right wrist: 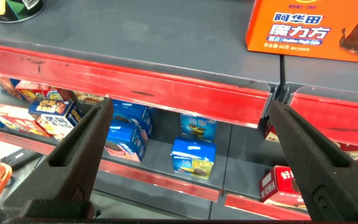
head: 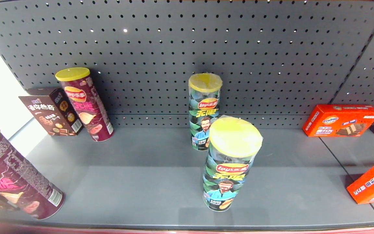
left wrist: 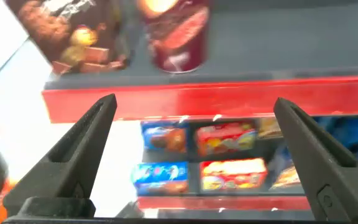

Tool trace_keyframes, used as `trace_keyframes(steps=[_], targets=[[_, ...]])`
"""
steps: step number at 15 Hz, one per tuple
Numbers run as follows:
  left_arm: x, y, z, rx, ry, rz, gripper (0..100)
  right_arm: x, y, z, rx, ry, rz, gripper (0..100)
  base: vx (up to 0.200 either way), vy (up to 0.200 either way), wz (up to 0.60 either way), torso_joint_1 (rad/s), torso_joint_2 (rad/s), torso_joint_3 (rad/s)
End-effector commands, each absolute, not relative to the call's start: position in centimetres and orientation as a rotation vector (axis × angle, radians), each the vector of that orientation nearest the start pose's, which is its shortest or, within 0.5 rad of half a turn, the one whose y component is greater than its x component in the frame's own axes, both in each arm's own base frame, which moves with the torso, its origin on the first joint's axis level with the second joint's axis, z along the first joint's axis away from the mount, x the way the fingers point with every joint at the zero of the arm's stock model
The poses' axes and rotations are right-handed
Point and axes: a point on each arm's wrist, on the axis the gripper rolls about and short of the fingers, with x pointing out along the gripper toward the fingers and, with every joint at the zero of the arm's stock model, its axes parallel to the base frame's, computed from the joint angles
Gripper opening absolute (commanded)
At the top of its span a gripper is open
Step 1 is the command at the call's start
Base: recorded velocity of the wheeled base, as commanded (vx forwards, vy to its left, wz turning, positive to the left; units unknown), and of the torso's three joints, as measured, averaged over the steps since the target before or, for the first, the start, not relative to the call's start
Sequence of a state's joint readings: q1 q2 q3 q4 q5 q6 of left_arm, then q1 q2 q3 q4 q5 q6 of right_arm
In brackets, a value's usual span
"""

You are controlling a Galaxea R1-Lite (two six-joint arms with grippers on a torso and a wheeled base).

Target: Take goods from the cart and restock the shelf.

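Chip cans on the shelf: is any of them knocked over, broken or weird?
No, nothing fell or spilled. The front green can and the rear green can stand upright on the shelf. One small oddity: the clear wrap on the front can's yellow lid looks crinkled and loose.

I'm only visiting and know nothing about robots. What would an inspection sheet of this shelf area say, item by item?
Surface: grey shelf with a red front edge.
Job's things: front green can and rear green can upright, one behind the other; rear maroon can beside a brown box; front maroon can at the left edge; rear orange box and front orange box at the right.
Clutter: nothing seen.
Grippers: left gripper and right gripper both open, empty, facing the shelf's front edge.
Cables: nothing seen.
Surroundings: grey pegboard wall; blue packs on lower shelves.
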State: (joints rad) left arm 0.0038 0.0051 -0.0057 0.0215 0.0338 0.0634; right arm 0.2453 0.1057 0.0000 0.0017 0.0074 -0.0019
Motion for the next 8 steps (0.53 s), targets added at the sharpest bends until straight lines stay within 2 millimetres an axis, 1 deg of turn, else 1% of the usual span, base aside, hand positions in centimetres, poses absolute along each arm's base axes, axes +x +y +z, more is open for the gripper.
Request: trace_keyframes(steps=[1,8], targets=[[-2.26,0.06,7.58,0.068,0.029,0.03,100,-1.42,-0.34,7.73,-0.016,0.108,0.255,100,0.0,0.0,0.0,0.0,0.0,0.0],[-2.26,0.04,7.58,0.052,0.028,0.018,100,-1.4,-0.34,7.8,-0.021,0.107,0.235,100,0.0,0.0,0.0,0.0,0.0,0.0]])
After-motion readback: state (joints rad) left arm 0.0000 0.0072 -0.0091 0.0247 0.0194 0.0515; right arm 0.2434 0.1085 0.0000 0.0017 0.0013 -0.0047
